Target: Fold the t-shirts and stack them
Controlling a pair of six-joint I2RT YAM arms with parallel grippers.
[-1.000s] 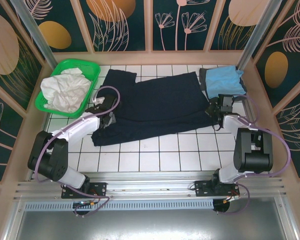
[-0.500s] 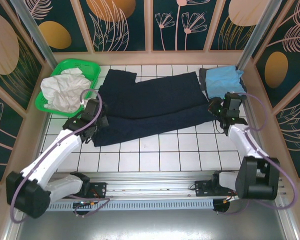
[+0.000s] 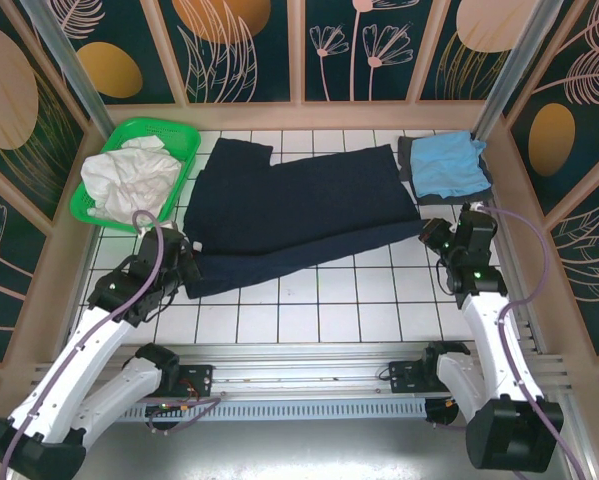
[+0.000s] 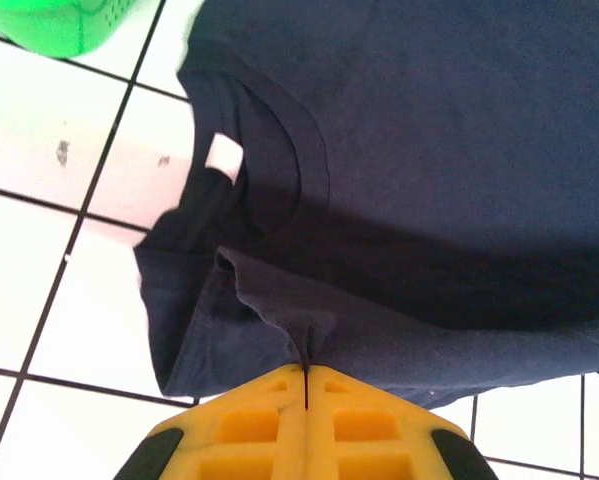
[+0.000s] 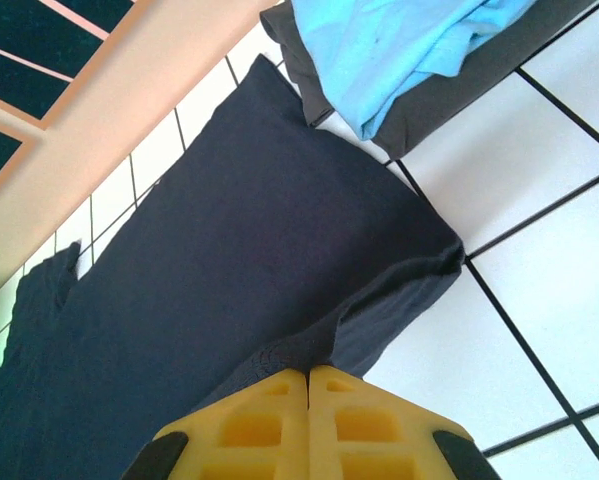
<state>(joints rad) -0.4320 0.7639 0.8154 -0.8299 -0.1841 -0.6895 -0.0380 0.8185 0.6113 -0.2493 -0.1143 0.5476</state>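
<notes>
Clearly both grippers have hold of the same garment. The dark navy t-shirt (image 3: 299, 205) lies spread across the far half of the white tiled table (image 3: 319, 300), running from beside the green basket (image 3: 186, 165) at the far-left corner almost to the small stack at the far-right corner. Its far part lies flat. Its near edge is doubled over into a lower, looser layer that shows as a darker band along the front.

The left gripper (image 3: 186, 260) sits at the shirt's near-left end. In its wrist view the yellow jaws of the left gripper (image 4: 306, 372) are pressed together with a ridge of navy cloth drawn up between them, just below the collar, where a white label (image 4: 222, 157) shows inside the neckline. A piece of the basket (image 4: 59, 25) shows at the top-left corner of that view.

The right gripper (image 3: 435, 236) is at the shirt's near-right corner. Seen from the right wrist, the right gripper (image 5: 308, 375) is closed tight on a pinch of the hem, and the cloth rises in a fold toward it.

At the far-right corner the light blue t-shirt (image 3: 449, 163) rests on top of the dark grey t-shirt (image 3: 407, 160), which pokes out beneath it. This stack just touches the navy shirt's far-right corner. A crumpled white cloth (image 3: 129, 180) fills the basket.
</notes>
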